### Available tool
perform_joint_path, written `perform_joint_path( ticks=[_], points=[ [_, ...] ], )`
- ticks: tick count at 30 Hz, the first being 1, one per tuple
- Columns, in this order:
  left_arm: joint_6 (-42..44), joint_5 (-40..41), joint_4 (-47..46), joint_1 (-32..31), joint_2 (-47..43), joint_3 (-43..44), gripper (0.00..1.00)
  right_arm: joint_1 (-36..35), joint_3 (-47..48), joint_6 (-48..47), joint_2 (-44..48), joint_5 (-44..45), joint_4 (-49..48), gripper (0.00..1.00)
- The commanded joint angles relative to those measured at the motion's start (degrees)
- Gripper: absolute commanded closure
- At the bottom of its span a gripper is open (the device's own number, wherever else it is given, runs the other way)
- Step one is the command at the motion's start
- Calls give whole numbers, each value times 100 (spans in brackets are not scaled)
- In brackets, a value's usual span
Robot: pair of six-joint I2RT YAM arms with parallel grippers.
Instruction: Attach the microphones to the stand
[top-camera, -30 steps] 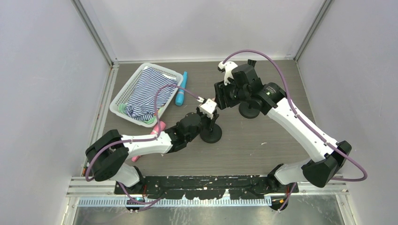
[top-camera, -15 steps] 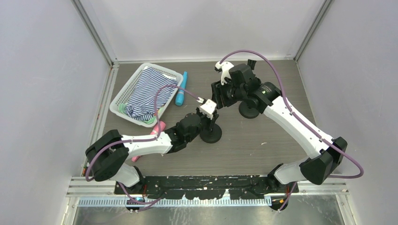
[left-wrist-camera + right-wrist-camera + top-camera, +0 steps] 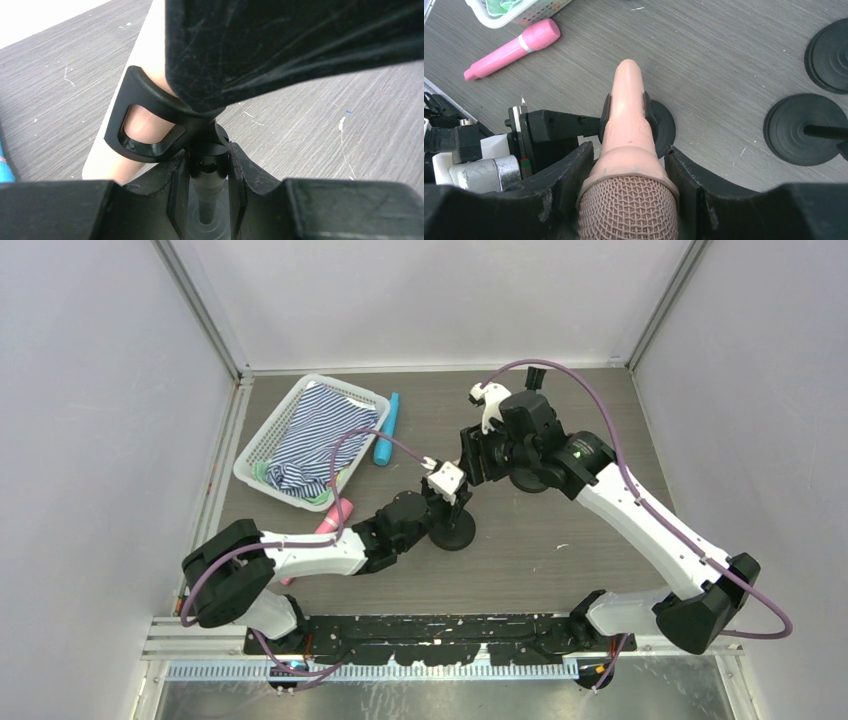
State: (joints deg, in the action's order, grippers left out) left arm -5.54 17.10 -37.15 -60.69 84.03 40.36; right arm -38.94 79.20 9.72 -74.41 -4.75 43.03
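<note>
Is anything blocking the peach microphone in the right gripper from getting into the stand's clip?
Nothing visible does. The peach microphone already has its handle between the arms of the clip. The left gripper clamps the stand's post below the clip, out of the path.

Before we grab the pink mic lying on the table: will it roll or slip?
Probably rolls: the pink microphone lies on its side on the flat table, round-bodied. The tapering handle would likely curve that roll toward the thin end. Its smooth, plastic-looking shell may slip when pinched.
</note>
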Motion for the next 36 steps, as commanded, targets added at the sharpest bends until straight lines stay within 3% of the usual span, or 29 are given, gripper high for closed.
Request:
perform_joint_path(
  ticks=[1,5,11,16,21,24,30,36],
  points=[
    [-102,-515,-739,-145,-324,2,100,-142,2,473,244,-430,75,41],
    [-114,-600,-794,-138,-396,-118,100,-143,193,631,524,-401,-22,32],
    [-105,-520,-1043,-145,-542,-437,100,-146,93,773,1325,24,-502,26],
    [-96,-358,-1412,-145,-523,-679,100,-141,-616,798,2439,444,-1117,25],
    [16,-889,-1639,-137,-442,-924,98,-143,-1445,738,3402,746,-1320,23],
    [-79,-1060,-1705,-145,-406,-1049,82,-143,-1949,703,3941,1009,-1299,23],
    [-136,-1430,-1510,-142,-403,-1134,35,-146,-2578,782,4735,1141,-1272,22],
    [-58,-1429,-1392,-150,-399,-1245,29,-142,-2722,837,4957,1091,-1051,22]
  ],
)
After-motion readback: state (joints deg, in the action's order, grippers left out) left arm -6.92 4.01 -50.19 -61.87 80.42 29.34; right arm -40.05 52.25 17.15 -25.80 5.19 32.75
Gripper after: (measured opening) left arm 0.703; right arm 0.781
